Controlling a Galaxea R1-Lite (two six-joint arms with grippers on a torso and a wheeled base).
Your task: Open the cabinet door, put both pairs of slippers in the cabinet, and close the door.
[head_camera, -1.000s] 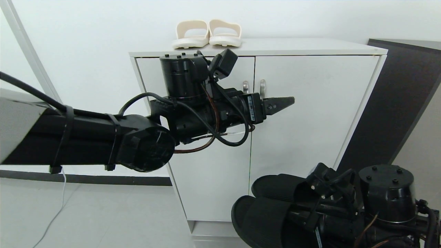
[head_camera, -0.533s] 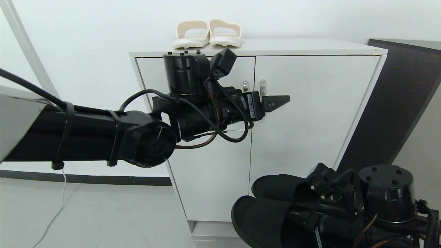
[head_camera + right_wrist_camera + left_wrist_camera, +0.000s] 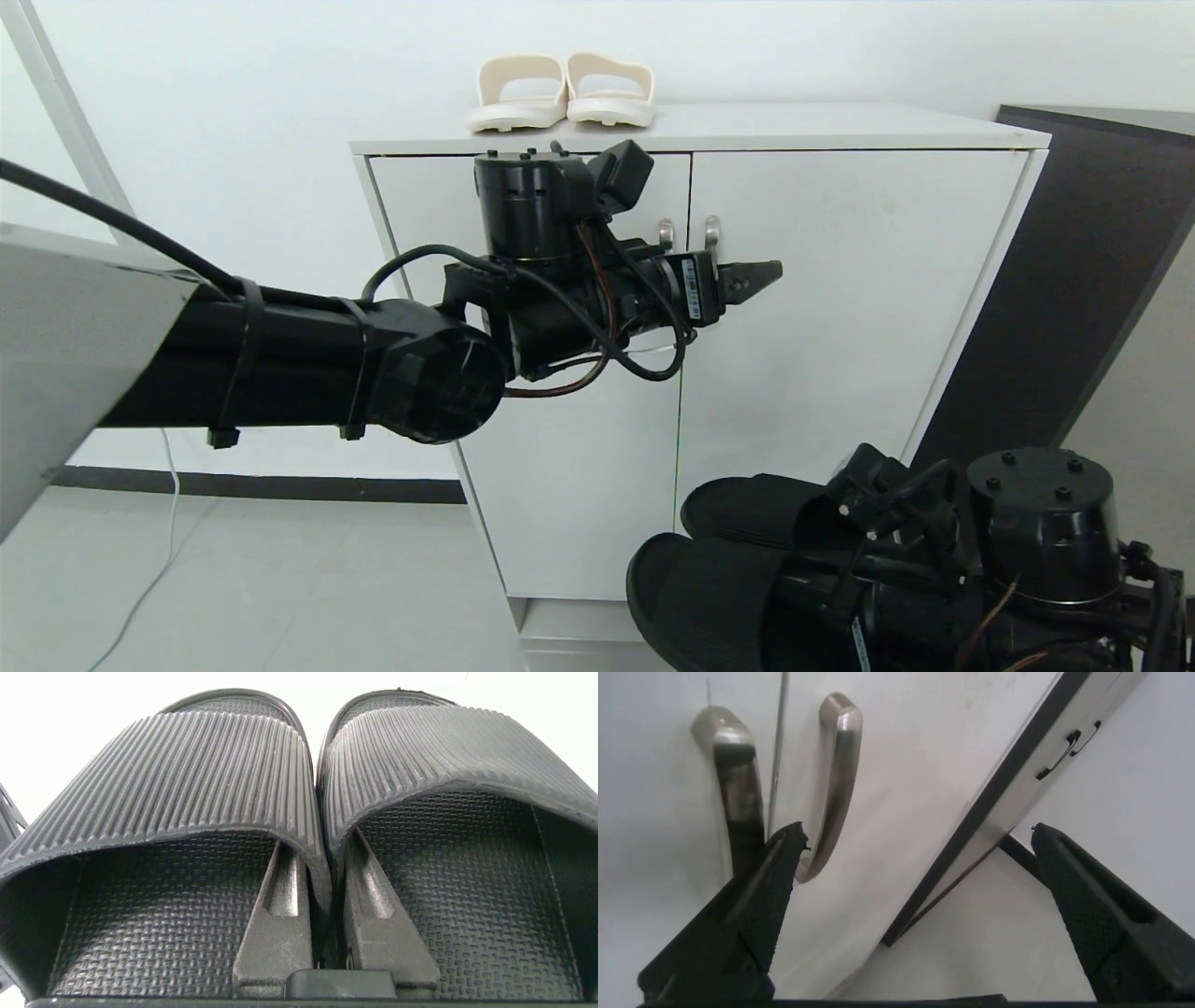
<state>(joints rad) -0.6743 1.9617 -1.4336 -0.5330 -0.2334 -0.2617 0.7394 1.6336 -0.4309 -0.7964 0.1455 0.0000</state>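
Note:
The white cabinet (image 3: 840,308) stands with both doors shut and two metal handles (image 3: 688,233) at the centre seam. My left gripper (image 3: 758,276) hovers just in front of the right door, beside the handles, with nothing between its open fingers. In the left wrist view the right door handle (image 3: 833,775) lies just ahead of the left gripper (image 3: 918,833). A beige pair of slippers (image 3: 560,91) rests on the cabinet top. The black pair of slippers (image 3: 738,551) hangs low in front of the right door. My right gripper (image 3: 322,849) is shut on the touching inner walls of the black slippers (image 3: 206,775).
A dark panel (image 3: 1074,280) leans against the wall to the right of the cabinet. A thin cable (image 3: 149,579) trails over the grey floor on the left. The white wall runs behind the cabinet.
My left arm has pushed forward and its gripper has shifted slightly right, closer to the handles. The right arm with the black slippers has stayed put.

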